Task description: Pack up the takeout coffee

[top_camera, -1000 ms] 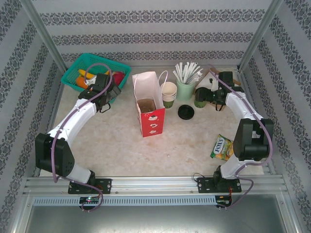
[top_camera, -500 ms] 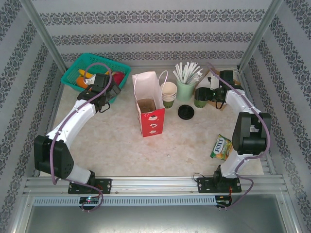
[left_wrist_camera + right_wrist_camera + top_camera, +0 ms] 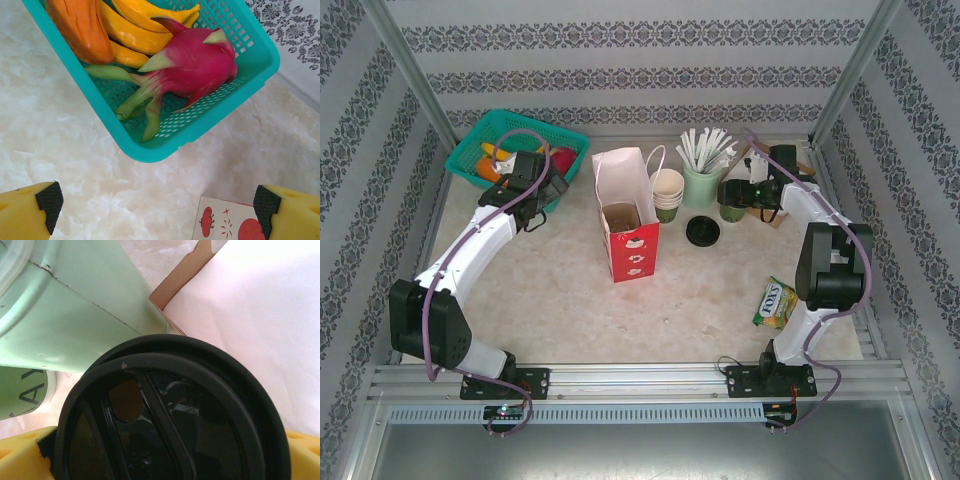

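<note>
Step in hand, by judgement: taking hold of the small dark green paper cup with black plastic lid (image 3: 731, 210), standing near the far right corner of the pale marbled table (image 3: 570, 290), just beside the pale mint-green cup full of white straws (image 3: 700, 186).

Right gripper (image 3: 740, 194) placed around that cup, one yellow finger (image 3: 17, 460) at each side of the lid; pressed on it or only near, cannot tell.

To do it well: grip below the lid rim and not on it, squeeze gently to avoid buckling the paper wall, lift straight up, keep upright, stay away from the straws. After that, carry toward the red and white paper bag (image 3: 630, 250), standing open near the middle of the table, with what seems a brown moulded-pulp carrier (image 3: 620, 216) inside.

Left gripper (image 3: 160, 200) wide apart, holding nothing, hovering over the table next to the teal plastic basket (image 3: 155, 156). Inside the basket: a pink dragon fruit (image 3: 195, 60), yellow bananas (image 3: 150, 15) and an orange fruit (image 3: 82, 27).
</note>
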You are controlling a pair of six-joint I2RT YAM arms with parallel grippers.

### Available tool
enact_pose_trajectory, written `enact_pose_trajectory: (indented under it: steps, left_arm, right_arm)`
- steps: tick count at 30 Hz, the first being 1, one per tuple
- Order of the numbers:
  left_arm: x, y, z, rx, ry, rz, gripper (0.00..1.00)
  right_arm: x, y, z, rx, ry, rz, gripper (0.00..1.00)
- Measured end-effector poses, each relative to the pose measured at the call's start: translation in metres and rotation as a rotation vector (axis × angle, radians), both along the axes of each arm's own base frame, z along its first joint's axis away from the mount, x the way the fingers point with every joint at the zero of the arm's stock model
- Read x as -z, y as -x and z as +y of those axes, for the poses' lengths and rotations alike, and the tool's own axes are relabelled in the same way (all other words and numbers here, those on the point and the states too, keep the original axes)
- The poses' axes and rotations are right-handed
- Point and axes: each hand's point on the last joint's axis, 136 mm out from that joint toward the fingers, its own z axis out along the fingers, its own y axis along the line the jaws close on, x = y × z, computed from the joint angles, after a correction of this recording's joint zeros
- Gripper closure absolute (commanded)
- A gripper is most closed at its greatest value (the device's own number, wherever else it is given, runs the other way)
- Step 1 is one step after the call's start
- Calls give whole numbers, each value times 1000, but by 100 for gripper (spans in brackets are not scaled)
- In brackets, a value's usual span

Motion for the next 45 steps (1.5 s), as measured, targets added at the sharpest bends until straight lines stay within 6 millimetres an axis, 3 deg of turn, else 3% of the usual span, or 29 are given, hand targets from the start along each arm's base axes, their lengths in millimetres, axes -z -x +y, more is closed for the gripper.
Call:
enact_pose_trajectory:
  steps: [3,10,17,27,36,45]
  left_arm:
    - [0,0,0,1,2,1,0]
    - [4,-1,-3,10,8,11,0]
    - [5,-1,-6,28,19,17,0]
    - [6,-4,-13,92,3,19,0]
    - [6,-4,-14,107,15,-34,0]
    - [5,-5,-16,113,23,-38,0]
  right_arm:
    - [-3,-3,0,-1,5,-9,2]
    - [-6,-8,-4,4,23,-17,17]
    - [-6,-5,-6,41,20,-6,19]
    - [-7,44,-13,177,5,34,20]
    - [-4,92,-8,254,-66,68,22]
    - [-5,115,26,188,-133,78,20]
